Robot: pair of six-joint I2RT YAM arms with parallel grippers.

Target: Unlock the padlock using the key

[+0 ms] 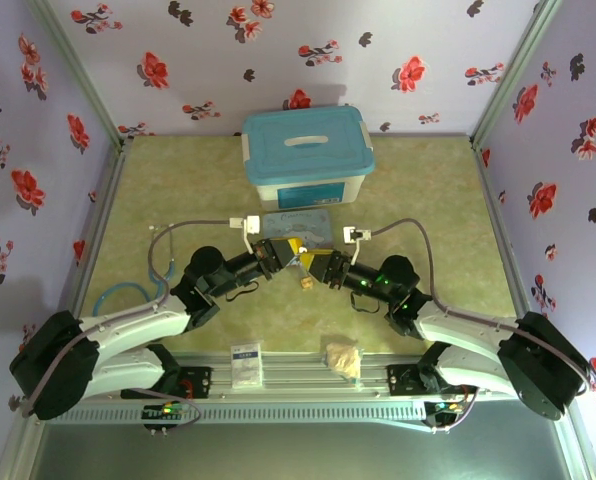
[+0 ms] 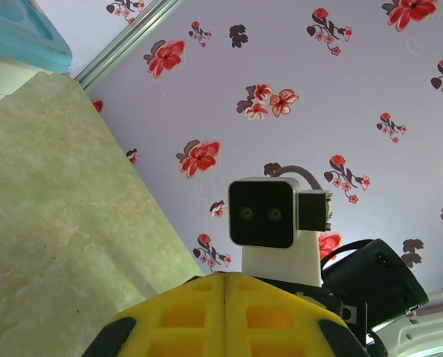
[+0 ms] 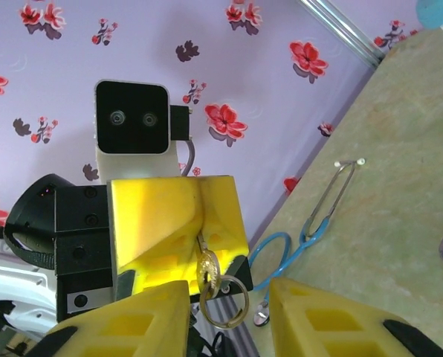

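Your left gripper's (image 3: 199,216) fingers (image 2: 184,312) are pressed flat together, seam shut. From that seam hangs what I take to be the key (image 3: 205,266), its wire ring (image 3: 226,301) dangling beneath it. Your right gripper (image 3: 229,309) faces it nose to nose, fingers partly open and holding nothing, with the ring hanging in the gap between them. The two meet above the middle of the table (image 1: 428,200). The padlock (image 1: 305,284) looks to be the small brass lump lying on the table just to the near-edge side of the tips, apart from both. So you have the key but not the lock, and this reads as a handover or re-grip. Next you need a pinch that leaves the blade free, then send the free gripper down to steady the padlock.
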